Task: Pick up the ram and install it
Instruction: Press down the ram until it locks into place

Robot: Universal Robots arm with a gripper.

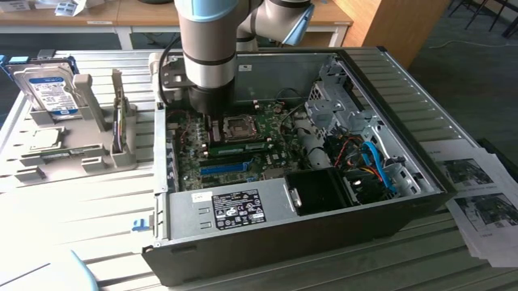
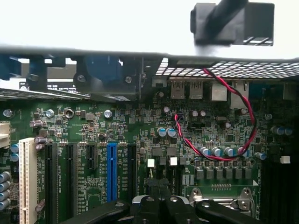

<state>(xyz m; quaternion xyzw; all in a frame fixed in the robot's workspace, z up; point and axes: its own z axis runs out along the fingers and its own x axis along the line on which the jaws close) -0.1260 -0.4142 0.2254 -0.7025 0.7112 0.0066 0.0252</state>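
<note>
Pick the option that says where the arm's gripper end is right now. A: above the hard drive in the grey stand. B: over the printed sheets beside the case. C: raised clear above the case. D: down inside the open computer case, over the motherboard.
D: in the exterior view the arm reaches down into the open computer case, its gripper shut, close over the green motherboard.

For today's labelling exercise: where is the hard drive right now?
Exterior view's left: the hard drive stands upright in the grey rack, outside the open computer case.
</note>
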